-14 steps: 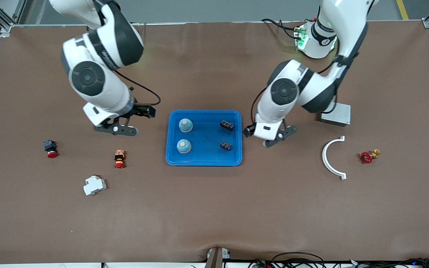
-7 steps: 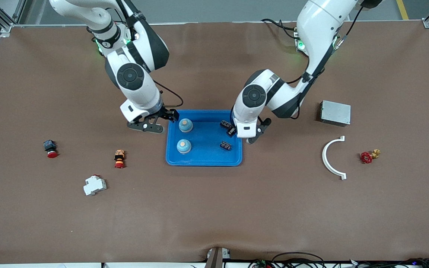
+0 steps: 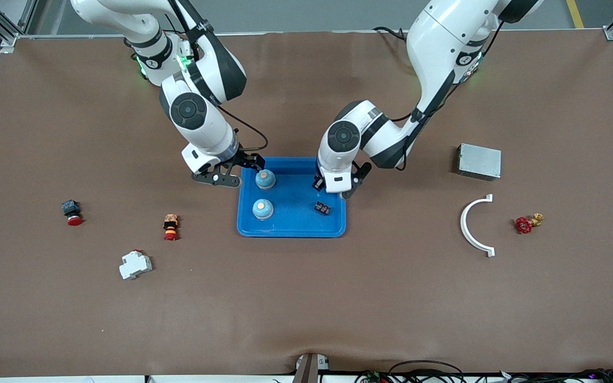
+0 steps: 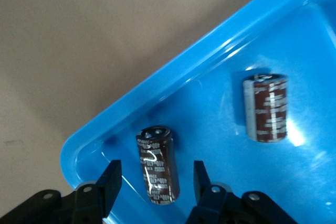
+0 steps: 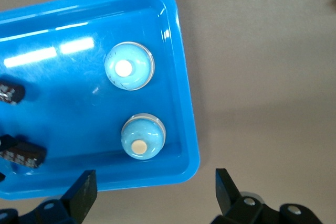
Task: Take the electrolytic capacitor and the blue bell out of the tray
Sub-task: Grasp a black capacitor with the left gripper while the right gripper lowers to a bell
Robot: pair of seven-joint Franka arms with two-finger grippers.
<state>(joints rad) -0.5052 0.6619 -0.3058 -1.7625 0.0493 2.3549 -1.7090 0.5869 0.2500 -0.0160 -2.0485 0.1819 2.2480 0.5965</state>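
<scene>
Approach step, nothing lifted yet. Blue tray at table centre, holding two blue bells toward the right arm's end and two electrolytic capacitors, one visible and one hidden under the left wrist in the front view. Left tool low over the tray, fingers partly closed, straddling a capacitor without touching. Right tool wide open above the tray rim beside the bells. Next, judged: closing on the capacitor, then lifting clear of the rim.

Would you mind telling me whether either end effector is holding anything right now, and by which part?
Nothing is held. The left end effector straddles a capacitor without touching; the right end effector is open above the tray corner.
</scene>
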